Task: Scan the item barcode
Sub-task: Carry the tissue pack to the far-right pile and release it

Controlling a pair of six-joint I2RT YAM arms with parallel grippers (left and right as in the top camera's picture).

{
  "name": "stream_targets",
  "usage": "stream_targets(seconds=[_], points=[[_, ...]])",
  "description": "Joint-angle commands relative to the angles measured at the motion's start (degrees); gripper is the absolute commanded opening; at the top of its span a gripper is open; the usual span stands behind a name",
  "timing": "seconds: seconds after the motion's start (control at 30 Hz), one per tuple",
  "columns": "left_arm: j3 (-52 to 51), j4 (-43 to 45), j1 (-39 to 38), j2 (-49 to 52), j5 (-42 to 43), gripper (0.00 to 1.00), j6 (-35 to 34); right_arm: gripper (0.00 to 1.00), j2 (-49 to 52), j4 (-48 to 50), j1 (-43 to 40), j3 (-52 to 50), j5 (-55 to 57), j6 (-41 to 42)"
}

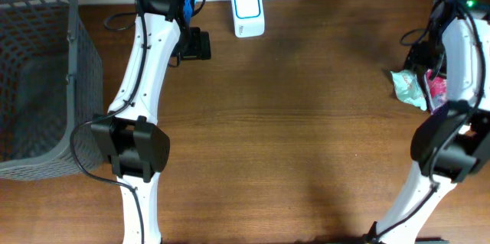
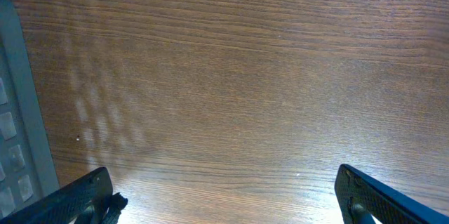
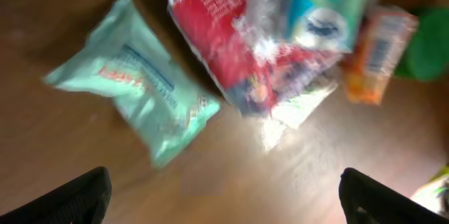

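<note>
Right gripper stood wide open, holding nothing. Mint-green packet lay flat beside red pouch, print blurred. Left gripper was wide open and empty.

Probably a mock shop checkout: scanner, basket, packaged goods.

Sharp and evenly lit in the overhead view, the brown wooden table carries faint, soft shadows. Between the fingers of the left gripper, pale glare whitens the grain; a lattice of light lies ahead-left. Ahead of the right gripper, blur smears the mint-green plastic packet.
</note>
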Motion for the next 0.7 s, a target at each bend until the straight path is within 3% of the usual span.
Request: stream_targets(seconds=[0.0,0.07,0.3,0.47,0.57,0.67], points=[[0.72,-0.02,-0.28,0.52,-0.46,0.99,-0.55,0.99,-13.46,-4.00,3.13,2.25,1.11,7.87],[0.72,-0.02,-0.28,0.52,-0.46,0.99,-0.55,0.99,-20.92,-6.47,6.10,2.14,1.11,11.26],[0.72,-0.02,-0.28,0.52,-0.46,0.99,-0.55,0.99,-39.74,-10.75,21.64,0.92,1.57,9.03],[0.72,-0.02,-0.28,0.52,-0.46,0.99,-0.55,0.99,-49.94,-15.15,30.51,-9.57,1.29,9.07],[0.72,-0.02,-0.28,0.52,-0.46,0.99,-0.55,0.99,-55.39,-15.63,31.10,-19.12,-9.60,9.05],[0.72,-0.02,-0.28,0.52,-0.46,0.99,-0.55,0.99,-56.61,-15.63,31.10,-23.23,-13.11,9.05]])
